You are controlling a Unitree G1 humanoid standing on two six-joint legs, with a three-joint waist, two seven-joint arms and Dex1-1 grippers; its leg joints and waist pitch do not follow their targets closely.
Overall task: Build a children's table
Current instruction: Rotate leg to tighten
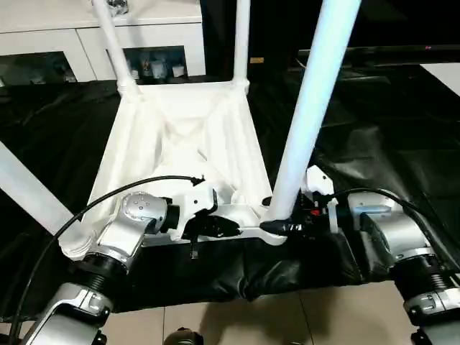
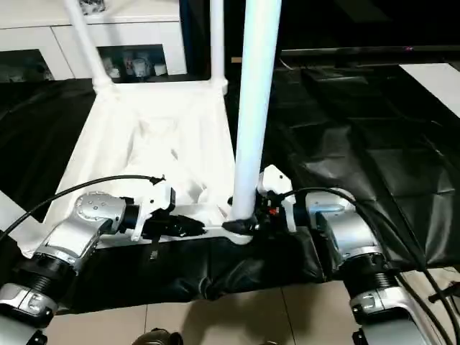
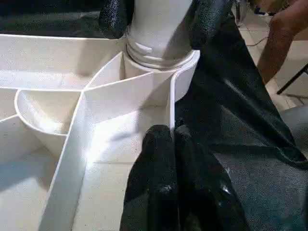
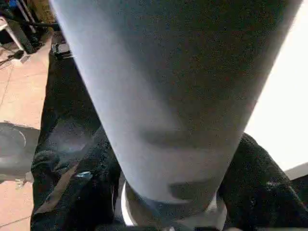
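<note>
The tabletop (image 1: 180,136) lies upside down on the black sheet (image 1: 374,144) covering the surface, its ribs facing up. My right fingers (image 3: 202,19) are clamped around the base of the near right leg (image 1: 309,108), which stands upright in its corner socket (image 3: 161,62). My left fingers (image 3: 168,159) are closed on the tabletop's near edge, pinching it just beside that socket. Two legs (image 1: 241,43) stand at the far corners.

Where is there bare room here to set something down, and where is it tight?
Free: the black sheet right of the tabletop, and the tabletop's middle between the legs. Crowded: the near corner, where the right claw grips a leg and the left claw grips the rim.
</note>
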